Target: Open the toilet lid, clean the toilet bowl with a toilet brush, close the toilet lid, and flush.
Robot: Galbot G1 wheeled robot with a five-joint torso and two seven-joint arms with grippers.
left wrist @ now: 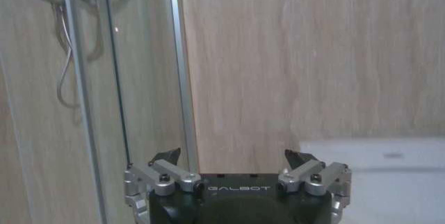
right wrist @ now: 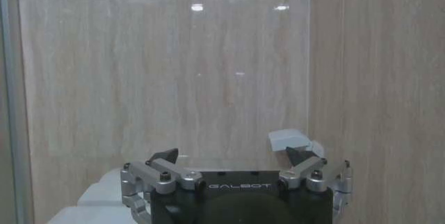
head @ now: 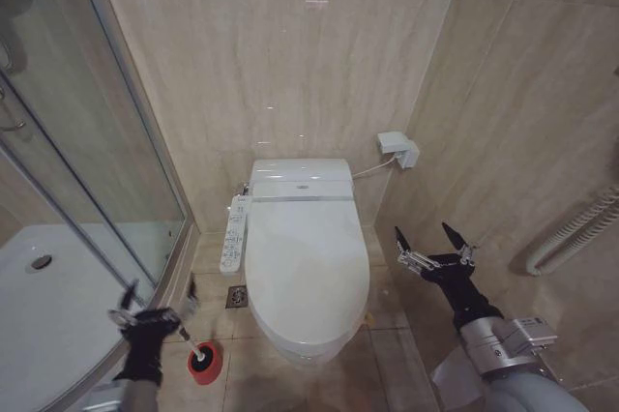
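Observation:
The toilet lid [head: 308,257] is a pale oval cover lying flat and closed on the toilet against the back wall. It hides the inside of the toilet bowl; only the bowl's white front rim [head: 306,350] shows below it. The toilet brush [head: 200,357] stands in a small red cup [head: 206,366] on the floor, left of the toilet. My left gripper [head: 160,294] [left wrist: 232,156] hangs open just above and left of the brush, holding nothing. My right gripper [head: 424,235] [right wrist: 230,154] is open and empty in the air to the right of the lid.
A glass shower door [head: 97,190] and a white shower tray [head: 39,306] stand close on the left. A control panel [head: 233,233] juts from the toilet's left side, above a floor drain [head: 237,296]. A white wall box [head: 398,148] and a ribbed hose [head: 571,228] are on the right.

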